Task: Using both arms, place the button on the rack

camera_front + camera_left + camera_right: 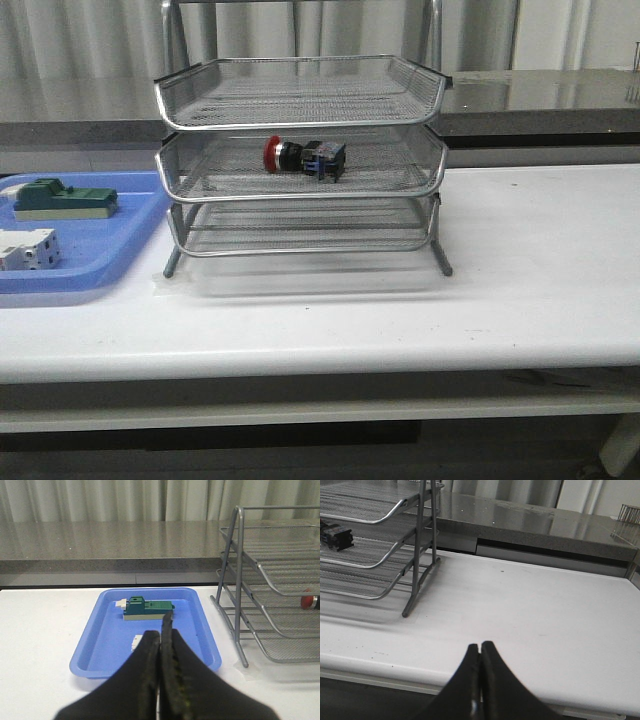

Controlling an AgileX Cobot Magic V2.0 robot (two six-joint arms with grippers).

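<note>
Front view: the rack, a three-tier wire-mesh tray on a chrome frame, stands on the white counter. The button lies on its side on the middle tier, red head toward the robot's left and blue-black rear block toward its right, resting on the mesh near the tier's centre. Just beside the rack on the robot's left sits a blue tray holding a green-topped block and, nearer the counter's front edge, a white terminal block. Neither arm appears in this view. Left wrist view: the left gripper hangs over the counter in front of the blue tray, its jaws pressed together with nothing between them; the green-topped block lies beyond the fingertips, the white block is mostly hidden behind them, and the red head of the button shows at the edge of the rack. Right wrist view: the right gripper is above bare counter, well apart from the rack's foot, jaws closed and holding nothing; the button's dark rear block is visible on the middle tier.
</note>
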